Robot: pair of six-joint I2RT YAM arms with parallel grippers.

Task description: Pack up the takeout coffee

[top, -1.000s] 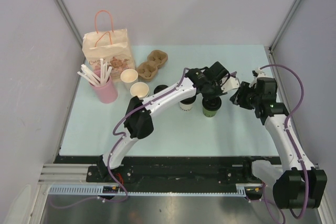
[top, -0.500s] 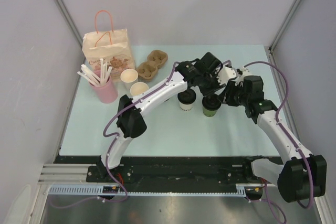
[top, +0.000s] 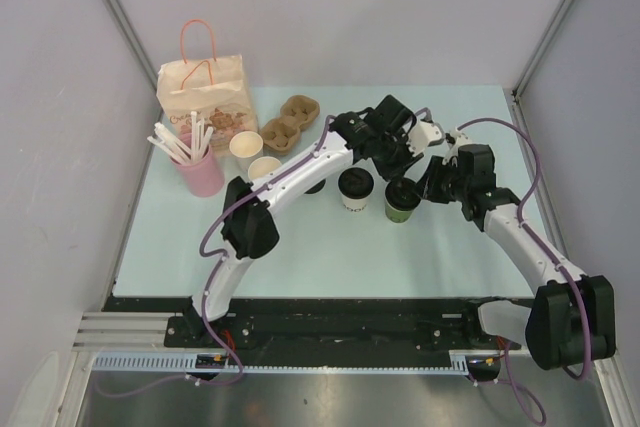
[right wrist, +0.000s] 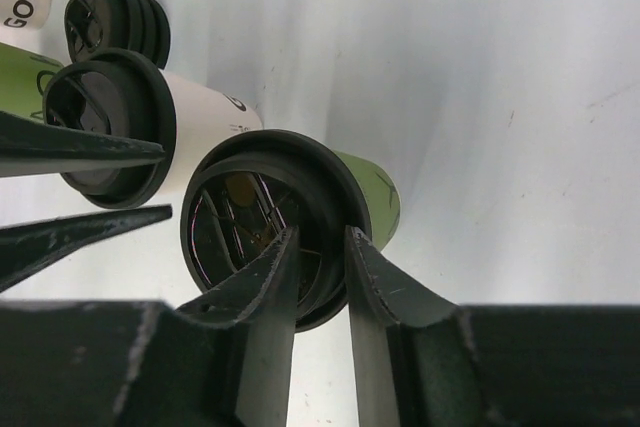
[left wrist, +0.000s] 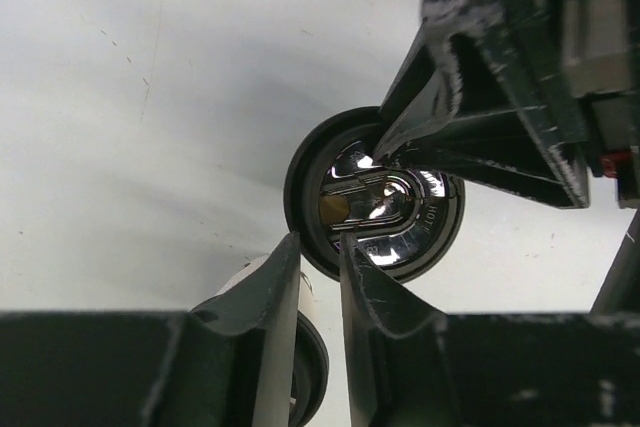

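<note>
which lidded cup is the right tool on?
The green-sided cup, standing right of the white-sided cup. The right tool straddles the rim of its black lid.

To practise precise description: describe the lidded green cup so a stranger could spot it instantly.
Near the middle of the pale table, two black-lidded cups stand side by side. The green-sided cup is the right-hand one, beside the white-sided cup.
</note>
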